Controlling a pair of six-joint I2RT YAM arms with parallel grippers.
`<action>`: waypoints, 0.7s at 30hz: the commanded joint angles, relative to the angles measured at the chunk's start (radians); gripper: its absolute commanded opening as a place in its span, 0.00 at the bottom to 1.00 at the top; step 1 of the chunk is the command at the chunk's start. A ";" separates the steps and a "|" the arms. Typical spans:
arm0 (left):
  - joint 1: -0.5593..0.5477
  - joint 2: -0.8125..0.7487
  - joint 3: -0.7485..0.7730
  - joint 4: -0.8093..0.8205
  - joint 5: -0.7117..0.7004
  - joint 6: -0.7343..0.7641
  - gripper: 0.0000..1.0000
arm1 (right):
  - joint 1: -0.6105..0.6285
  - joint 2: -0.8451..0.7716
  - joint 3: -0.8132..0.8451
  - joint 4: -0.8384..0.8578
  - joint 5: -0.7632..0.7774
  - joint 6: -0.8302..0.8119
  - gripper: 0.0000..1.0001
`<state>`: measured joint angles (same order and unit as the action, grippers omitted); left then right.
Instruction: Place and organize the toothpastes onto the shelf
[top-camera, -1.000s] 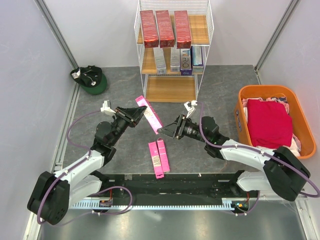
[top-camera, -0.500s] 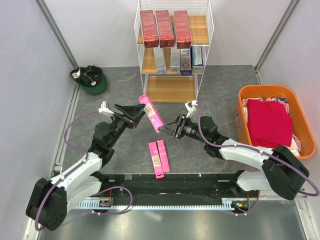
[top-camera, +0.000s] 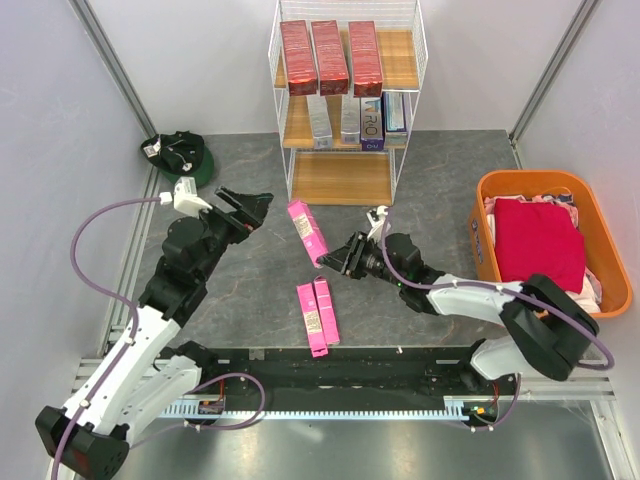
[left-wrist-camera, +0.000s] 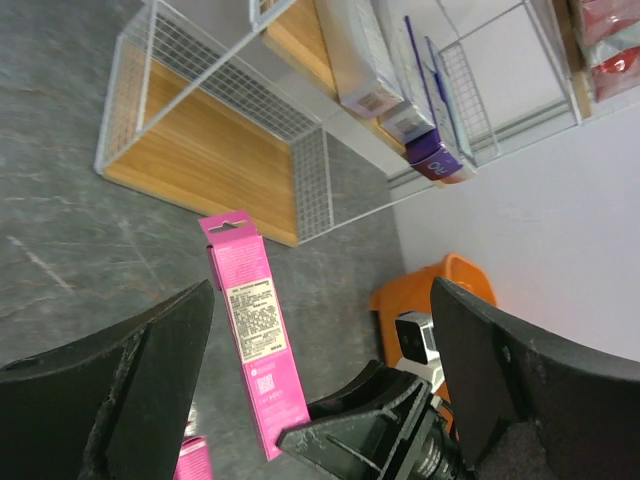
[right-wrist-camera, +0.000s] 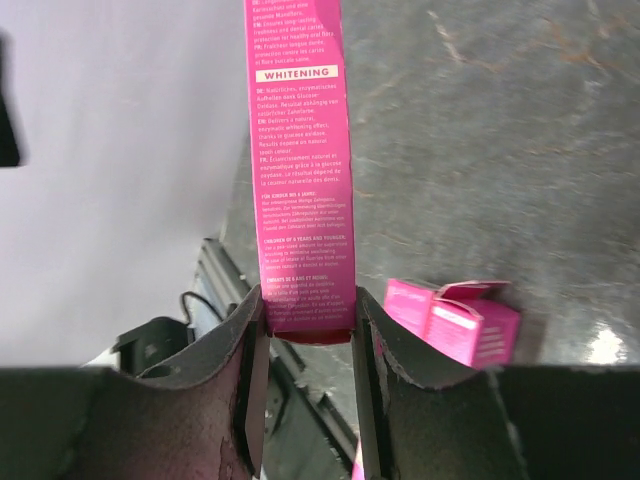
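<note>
Your right claw (right-wrist-camera: 305, 322) is clamped on one end of a slim bright pink cardboard toothpaste box (right-wrist-camera: 297, 150), one dark finger (right-wrist-camera: 248, 345) pressed against each long side. From the jaws the box points toward the tall white wire shelf with light wooden boards (top-camera: 342, 178). You cannot tell whether its far end touches the grey stone-patterned table (top-camera: 450, 170). In the overhead view the box lies aslant in front of the shelf's lowest board, between your two arms.

Your left claw (top-camera: 250, 208) has its fingers spread wide apart and grips nothing. It sits to the left of the held box, apart from it, and its wrist camera looks at the box's printed face between the two finger tips.

Nearer the arm bases, two more bright pink boxes (top-camera: 317, 317) lie flat on the table, side by side and touching.

On the shelf, three dark red boxes (top-camera: 329, 57) lie in a row on the top board. Silver, blue and purple boxes with lettering (top-camera: 355, 120) stand together on the middle board.

To your right an orange plastic tub (top-camera: 530, 178) holds a folded red cloth (top-camera: 538, 245). A dark green cap (top-camera: 180, 158) lies by the left wall.
</note>
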<state>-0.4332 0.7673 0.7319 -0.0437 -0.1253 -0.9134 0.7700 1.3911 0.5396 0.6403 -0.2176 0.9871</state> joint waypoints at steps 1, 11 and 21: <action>0.005 -0.011 0.052 -0.133 -0.051 0.133 0.96 | -0.003 0.078 0.078 0.110 0.035 -0.011 0.20; 0.005 -0.026 0.064 -0.151 -0.051 0.148 0.96 | -0.057 0.249 0.186 0.171 0.142 0.010 0.19; 0.005 -0.056 0.064 -0.165 -0.070 0.159 0.96 | -0.074 0.525 0.397 0.260 0.247 0.137 0.19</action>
<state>-0.4332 0.7296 0.7547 -0.1940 -0.1608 -0.8009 0.7002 1.8431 0.8562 0.7727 -0.0498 1.0454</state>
